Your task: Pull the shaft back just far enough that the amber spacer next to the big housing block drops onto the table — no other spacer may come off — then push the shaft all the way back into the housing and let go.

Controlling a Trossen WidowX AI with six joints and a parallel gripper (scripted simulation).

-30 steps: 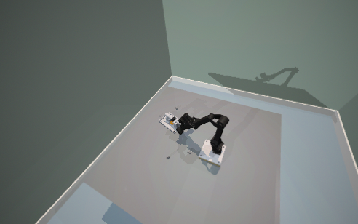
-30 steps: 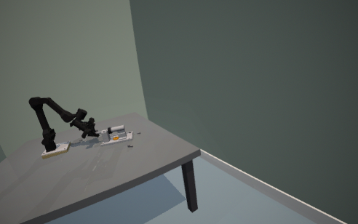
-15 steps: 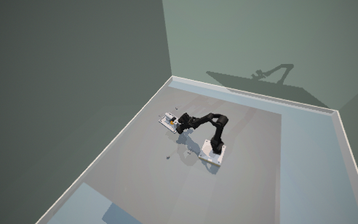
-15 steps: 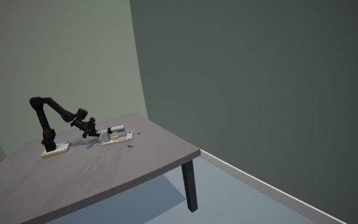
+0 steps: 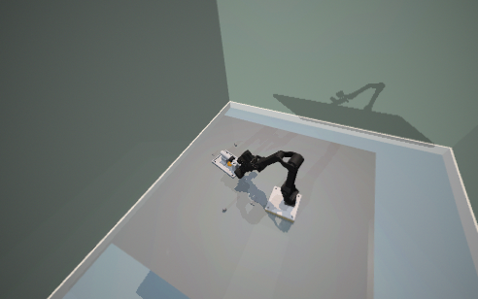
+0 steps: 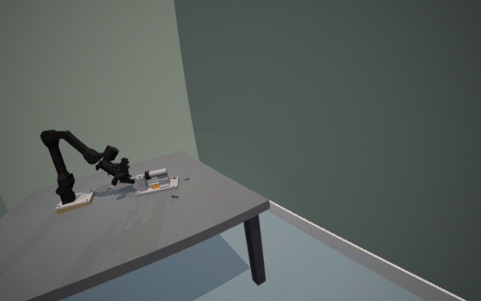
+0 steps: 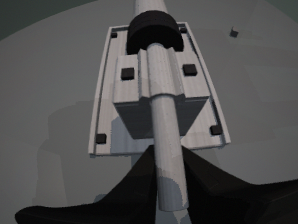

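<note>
The pale shaft [image 7: 167,145] runs through the housing block [image 7: 161,80] [image 6: 141,183], its near end gripped by the black hand [image 7: 164,149] [image 6: 132,181] [image 5: 237,170]. Beyond the block, the amber spacer [image 6: 155,186] [image 5: 229,164] sits low over the white base plate [image 6: 145,193] [image 7: 95,120] on the grey desk [image 6: 196,215] [image 5: 194,233].

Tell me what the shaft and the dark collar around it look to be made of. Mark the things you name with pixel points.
The shaft [image 7: 168,145]: pale grey, faintly streaked, low sheen; perhaps brushed metal, though painted plastic is possible. The collar [image 7: 154,29] [image 6: 147,175]: matte black without bright highlights, so likely plastic or rubber; dark-coated metal isn't ruled out.
</note>
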